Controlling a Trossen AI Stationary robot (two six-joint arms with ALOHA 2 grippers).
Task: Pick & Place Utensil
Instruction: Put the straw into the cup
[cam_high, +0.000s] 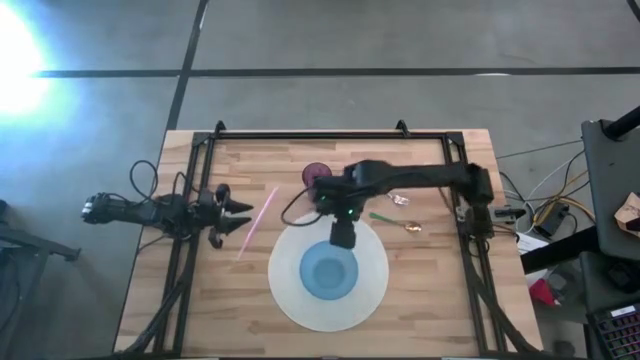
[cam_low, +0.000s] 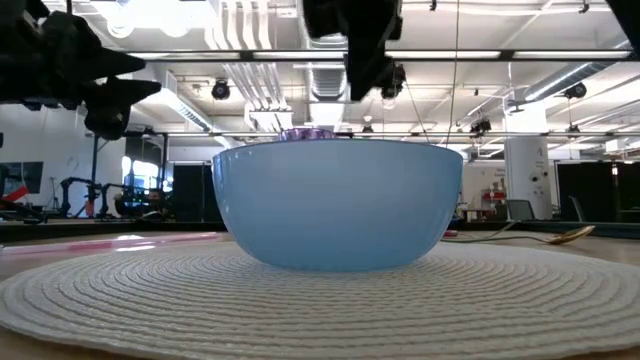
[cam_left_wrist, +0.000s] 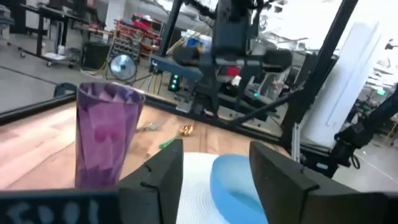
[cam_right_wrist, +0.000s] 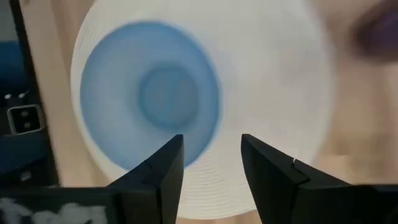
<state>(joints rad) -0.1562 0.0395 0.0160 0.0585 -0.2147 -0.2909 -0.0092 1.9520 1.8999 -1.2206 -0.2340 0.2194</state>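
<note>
Spoon (cam_high: 397, 222) lies on the wood right of the white mat (cam_high: 372, 300); right gripper (cam_right_wrist: 211, 163) hovers spread and empty over the blue bowl (cam_high: 328, 273); left gripper (cam_left_wrist: 214, 168), also spread, waits aside; reaching back could clip the purple cup (cam_high: 316, 175).

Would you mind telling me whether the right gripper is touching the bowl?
Apart. The low view shows the right gripper hanging clear above the bowl, with background visible between them.

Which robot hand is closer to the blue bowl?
Right. The right gripper hovers just above the round blue bowl's rim; the left gripper waits far off beside the table's left edge.
</note>
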